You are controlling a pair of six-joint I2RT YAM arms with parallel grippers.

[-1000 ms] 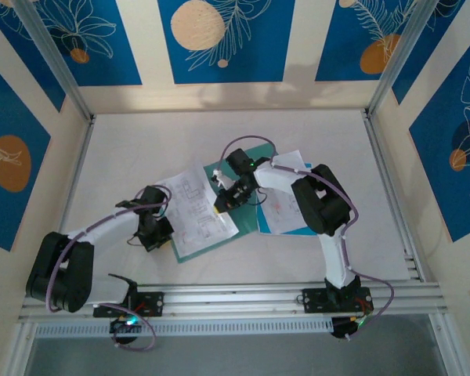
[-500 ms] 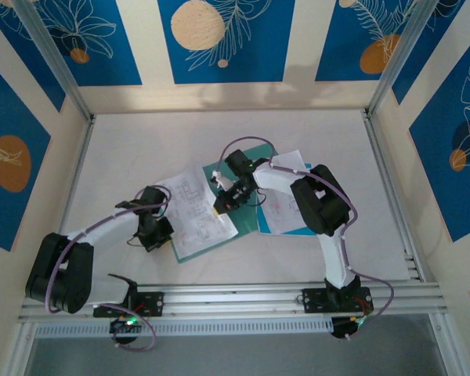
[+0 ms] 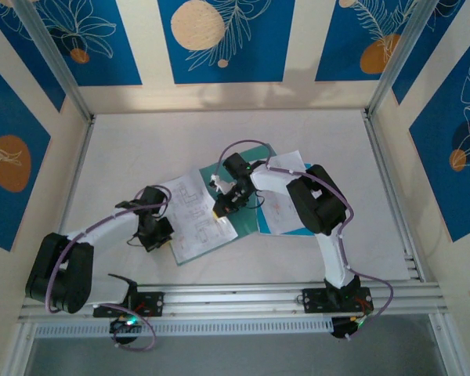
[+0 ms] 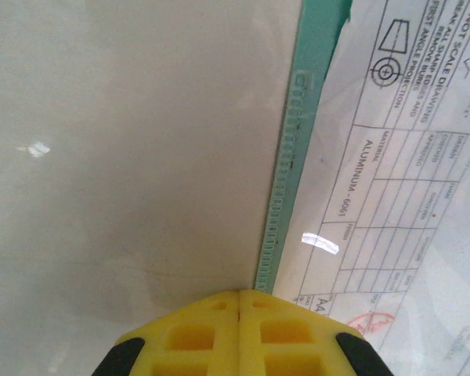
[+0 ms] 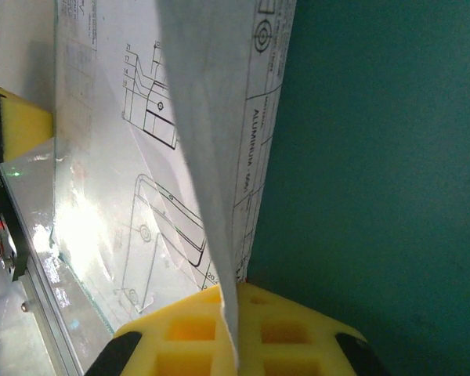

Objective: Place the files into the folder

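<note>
The teal folder (image 3: pixel 254 155) lies flat on the table among the files. One printed sheet (image 3: pixel 192 211) covers its left part and another sheet (image 3: pixel 286 196) lies on the right. My right gripper (image 3: pixel 219 207) is shut on the edge of a thin white sheet (image 5: pixel 211 157), which rises from between the yellow jaws (image 5: pixel 239 294). Beside it are the folder's teal surface (image 5: pixel 376 157) and a drawing sheet (image 5: pixel 125 180). My left gripper (image 3: pixel 160 233) is shut and holds nothing. Its tip (image 4: pixel 240 294) rests at the folder's left edge (image 4: pixel 286 180), next to a sheet (image 4: pixel 392 180).
Bare white table (image 3: pixel 141 149) stretches behind and to the left of the papers. Aluminium rails (image 3: pixel 392 180) and patterned blue walls enclose the workspace. The arms' base rail (image 3: pixel 235 294) runs along the near edge.
The right gripper has shifted slightly with its sheet, and the left sheet now covers more of the folder's lower-left teal area. The left arm has stayed put.
</note>
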